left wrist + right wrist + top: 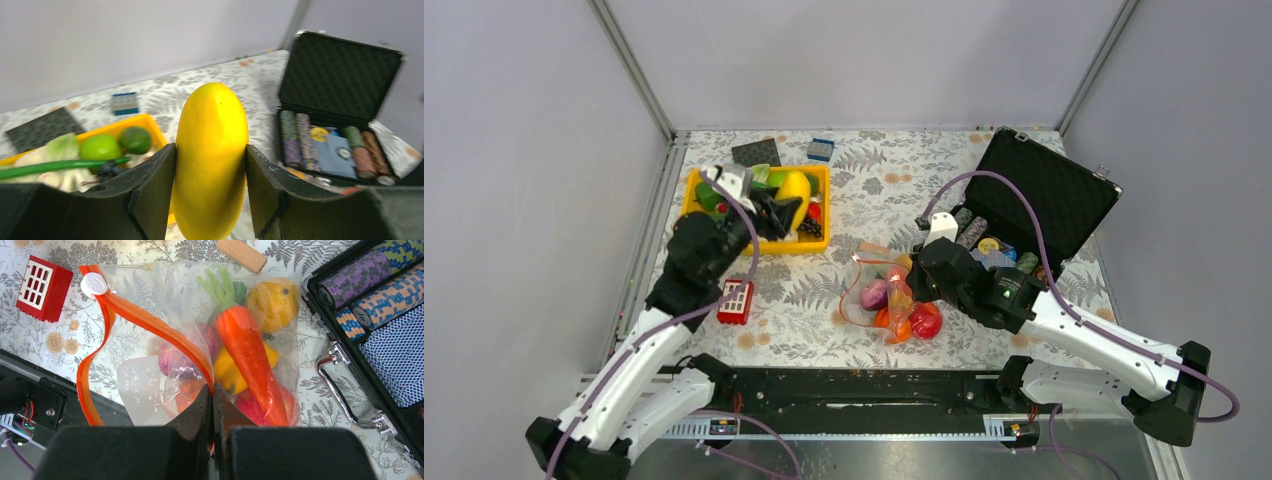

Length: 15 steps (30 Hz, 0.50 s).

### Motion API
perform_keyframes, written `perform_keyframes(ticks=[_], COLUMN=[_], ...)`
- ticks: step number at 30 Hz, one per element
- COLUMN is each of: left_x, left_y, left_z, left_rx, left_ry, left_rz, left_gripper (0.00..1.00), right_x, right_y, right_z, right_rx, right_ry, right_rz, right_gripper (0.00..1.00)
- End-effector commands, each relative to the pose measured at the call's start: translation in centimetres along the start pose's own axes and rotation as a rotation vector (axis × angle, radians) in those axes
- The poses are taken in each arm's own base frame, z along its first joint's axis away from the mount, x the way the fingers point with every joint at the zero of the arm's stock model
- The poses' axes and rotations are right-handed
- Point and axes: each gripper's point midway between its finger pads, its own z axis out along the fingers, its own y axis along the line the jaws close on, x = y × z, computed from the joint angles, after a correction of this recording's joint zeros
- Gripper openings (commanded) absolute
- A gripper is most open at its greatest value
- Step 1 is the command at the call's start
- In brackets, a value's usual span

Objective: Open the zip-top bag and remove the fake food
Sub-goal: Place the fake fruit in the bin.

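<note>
Top view: zip-top bag [879, 295] lay just left of black case [1034, 195]; yellow bin [796, 246] well left of case. Left gripper [780, 208] hung over bin; right gripper [916, 272] at bag.

Left wrist: jaws half spread, clamped on yellow fruit [210, 160].

Right wrist: jaws closed, pinching bag film beside zip strip [145, 320]; mouth gaped; fake food [247, 347] sat inside.

Judgement: removal in hand. Next move: release fruit into bin, then reach into mouth for another piece.
</note>
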Motion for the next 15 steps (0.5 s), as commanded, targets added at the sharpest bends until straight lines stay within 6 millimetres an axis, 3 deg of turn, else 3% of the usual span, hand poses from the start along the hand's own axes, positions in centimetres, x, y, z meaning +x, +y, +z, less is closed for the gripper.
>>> perform_keyframes(ticks=[1,7,11,15], left_x=[-1.6,-0.3,1.2,1.5], left_y=[3.6,11.3,16.8,22.2], left_z=[1.3,2.4,2.3,1.8], left_rx=[-0.054,-0.234,-0.367,-0.465], left_ry=[0.028,0.081,0.118,0.145], left_rz=[-0.031,-0.096,-0.115,-0.055], left_gripper=[0.45,0.44,0.44,0.44], right_x=[-0.6,-0.2,0.0,0.4], right_y=[0.2,0.1,0.1,0.4], right_z=[0.0,0.1,0.2,0.3], right_rx=[-0.014,-0.018,-0.022,-0.041], right_ry=[-0.023,-0.012,-0.012,-0.003], right_rz=[0.015,0.001,-0.003,0.005], right_gripper=[0.00,0.00,0.00,0.00])
